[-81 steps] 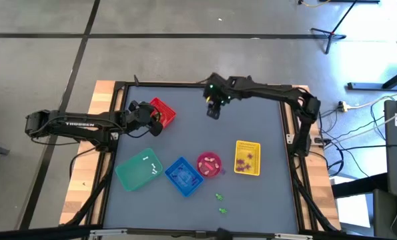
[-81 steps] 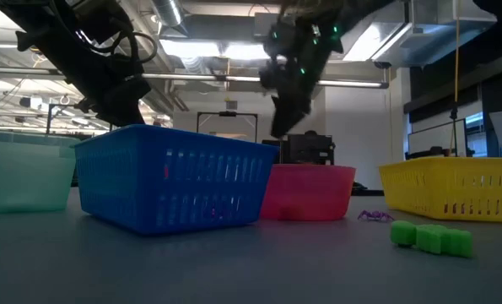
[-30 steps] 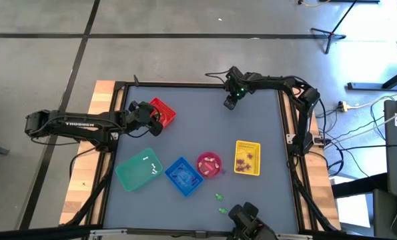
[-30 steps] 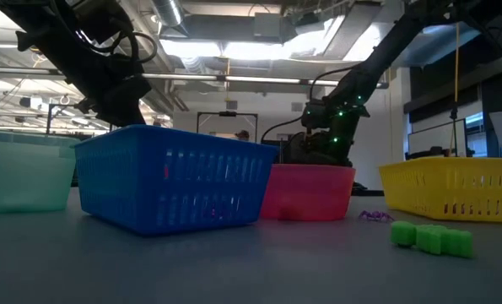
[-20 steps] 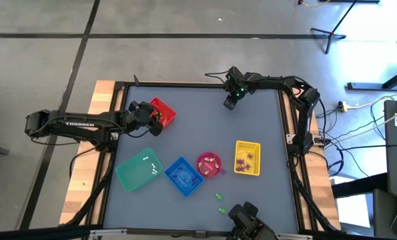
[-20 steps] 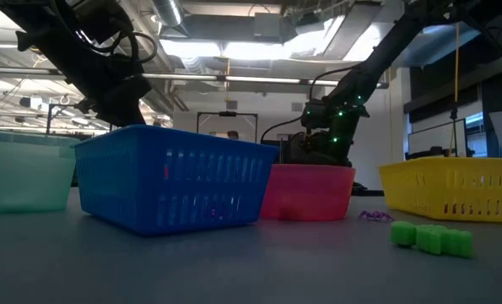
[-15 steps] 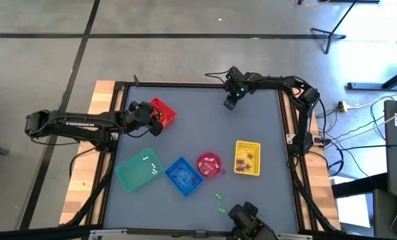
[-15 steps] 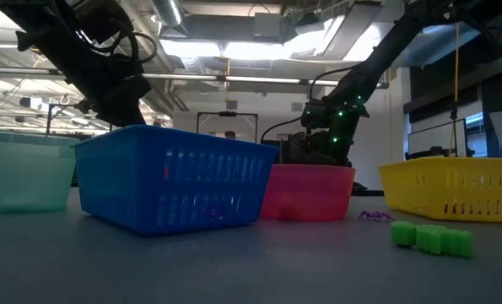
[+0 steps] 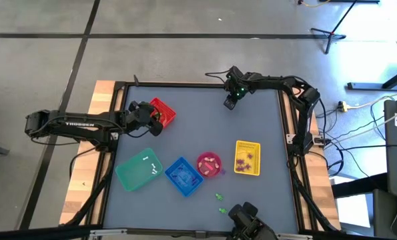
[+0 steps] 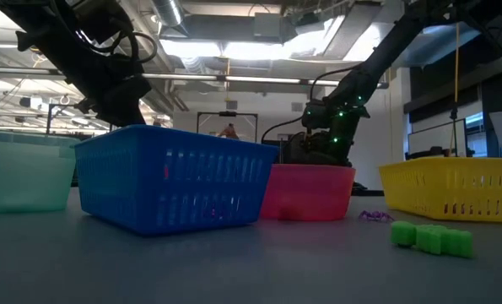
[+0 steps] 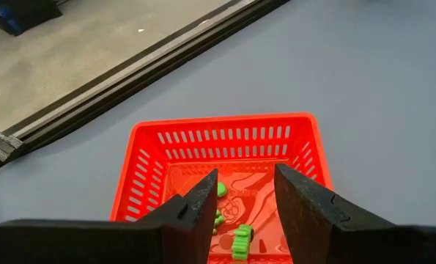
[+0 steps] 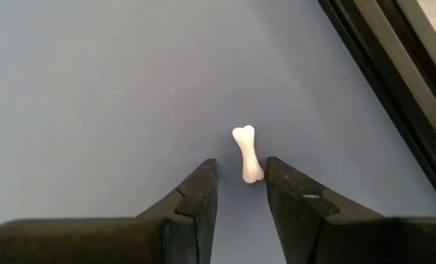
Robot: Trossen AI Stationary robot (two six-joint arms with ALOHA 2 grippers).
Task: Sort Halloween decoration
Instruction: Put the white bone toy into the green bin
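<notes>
- My right gripper (image 12: pixel 239 180) hangs low over the table (image 9: pixel 251 127) at its far edge, about one o'clock from the table's middle, fingers apart and holding nothing.
- A small white bone (image 12: pixel 248 153) lies flat on the table just ahead of my fingertips, touching neither.
- My left gripper (image 11: pixel 244 192) hovers over the red basket (image 11: pixel 305 143) at ten o'clock, fingers apart, with green trinkets (image 11: pixel 240 242) inside the basket below.
</notes>
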